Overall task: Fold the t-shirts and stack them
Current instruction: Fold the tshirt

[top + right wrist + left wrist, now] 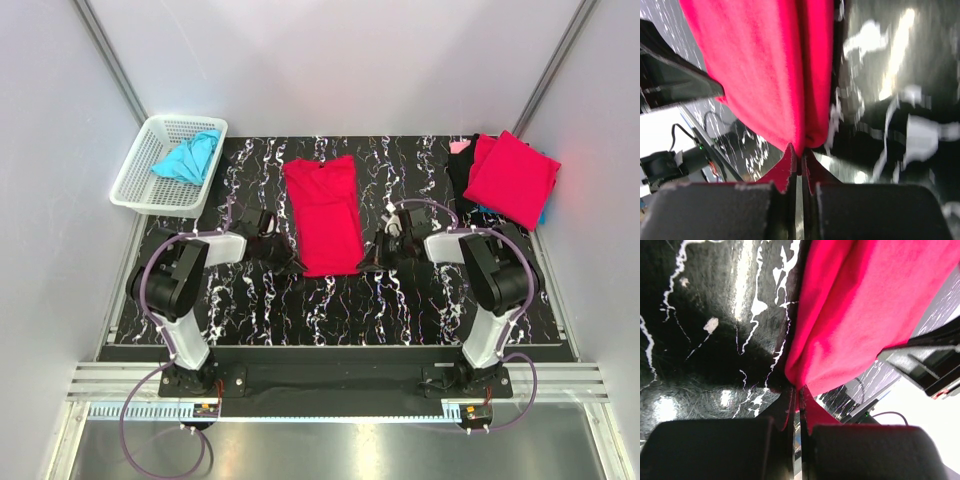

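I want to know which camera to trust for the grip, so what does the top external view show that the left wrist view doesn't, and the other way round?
Only the top external view shows the white basket holding a turquoise t-shirt, and the folded stack at the table's far right. Only the left wrist view shows the left gripper up close, shut on a pinch of the red t-shirt at its edge. Both views show the red t-shirt lying on the black marbled table.
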